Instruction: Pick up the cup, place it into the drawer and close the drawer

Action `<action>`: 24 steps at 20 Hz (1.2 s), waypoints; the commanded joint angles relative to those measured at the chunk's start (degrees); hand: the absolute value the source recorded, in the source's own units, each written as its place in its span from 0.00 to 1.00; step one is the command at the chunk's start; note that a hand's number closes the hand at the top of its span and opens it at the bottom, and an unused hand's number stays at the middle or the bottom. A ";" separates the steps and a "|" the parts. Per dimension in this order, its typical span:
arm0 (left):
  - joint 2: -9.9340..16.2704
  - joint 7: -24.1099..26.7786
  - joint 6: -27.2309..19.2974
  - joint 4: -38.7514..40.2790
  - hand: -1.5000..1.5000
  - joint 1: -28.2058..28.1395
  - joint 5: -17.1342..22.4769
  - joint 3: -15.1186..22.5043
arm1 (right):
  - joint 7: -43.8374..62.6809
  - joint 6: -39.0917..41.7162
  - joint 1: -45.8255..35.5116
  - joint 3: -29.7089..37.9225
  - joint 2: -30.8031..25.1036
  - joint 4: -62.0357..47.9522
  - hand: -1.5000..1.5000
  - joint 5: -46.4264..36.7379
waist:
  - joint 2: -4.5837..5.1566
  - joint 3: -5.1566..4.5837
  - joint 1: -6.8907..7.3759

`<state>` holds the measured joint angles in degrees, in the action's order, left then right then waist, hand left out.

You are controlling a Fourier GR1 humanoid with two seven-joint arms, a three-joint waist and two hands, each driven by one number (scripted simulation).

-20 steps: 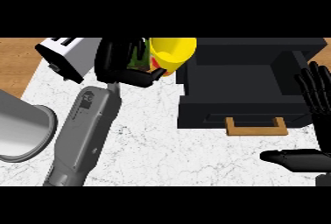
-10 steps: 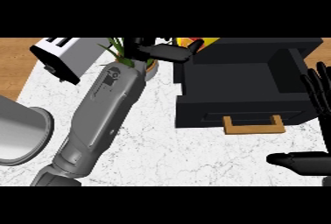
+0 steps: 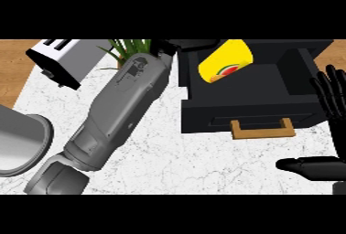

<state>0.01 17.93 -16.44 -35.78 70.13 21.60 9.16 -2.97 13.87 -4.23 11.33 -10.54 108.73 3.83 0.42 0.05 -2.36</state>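
This is a home kitchen. The worktop is a white marble-patterned table (image 3: 202, 164) with grey veining, edged at the far left by warm brown wood flooring (image 3: 17, 73). At the back left stands a silver and black slot toaster (image 3: 64, 59), and just beside it a green leafy potted plant (image 3: 128, 48), the sort kept on a kitchen counter. A large round grey metal pot (image 3: 17, 141) sits at the left edge. A black cabinet drawer with a tan wooden handle (image 3: 262, 129) stands open, set on the table.
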 commanded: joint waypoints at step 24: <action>-0.01 0.12 -12.41 9.73 0.00 -1.02 11.32 30.31 | 0.99 1.25 -5.14 -0.31 -0.78 -1.98 0.00 1.65 | 0.94 0.02 -3.28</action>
<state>0.01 15.50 -25.77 -24.94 71.49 31.64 36.83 -2.20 14.43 -7.46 10.35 -10.59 107.79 4.21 1.08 0.08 -5.07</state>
